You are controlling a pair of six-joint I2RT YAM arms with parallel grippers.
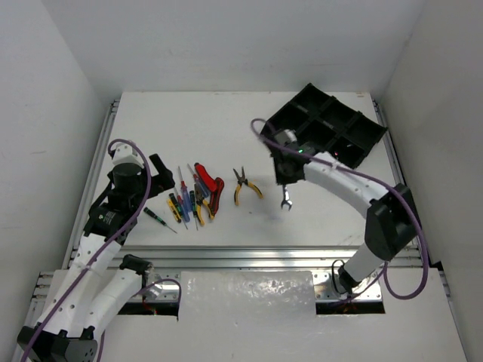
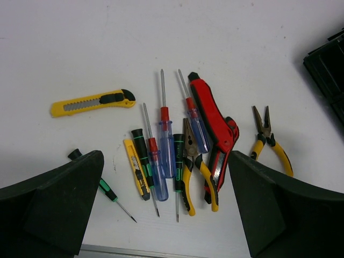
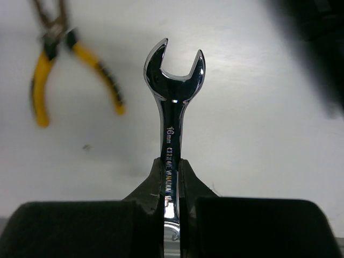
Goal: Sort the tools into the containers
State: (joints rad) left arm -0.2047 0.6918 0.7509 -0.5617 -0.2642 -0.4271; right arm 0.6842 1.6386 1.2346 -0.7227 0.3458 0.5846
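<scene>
My right gripper (image 3: 172, 172) is shut on a silver wrench (image 3: 173, 107), open end pointing away, held above the white table between the yellow-handled pliers (image 1: 245, 187) and the black compartment tray (image 1: 332, 124). The wrench hangs below the gripper in the top view (image 1: 286, 197). My left gripper (image 2: 166, 209) is open and empty, hovering over a pile of tools: blue-handled screwdrivers (image 2: 165, 156), red-and-black-handled pliers (image 2: 215, 129), another pair of yellow-handled pliers (image 2: 196, 177) and two small green-and-black screwdrivers (image 2: 110, 194). No second wrench shows.
A yellow utility knife (image 2: 91, 102) lies left of the pile, and a smaller yellow cutter (image 2: 137, 172) lies in it. The tray's corner shows at the right edge of the left wrist view (image 2: 328, 64). White walls stand on three sides of the table.
</scene>
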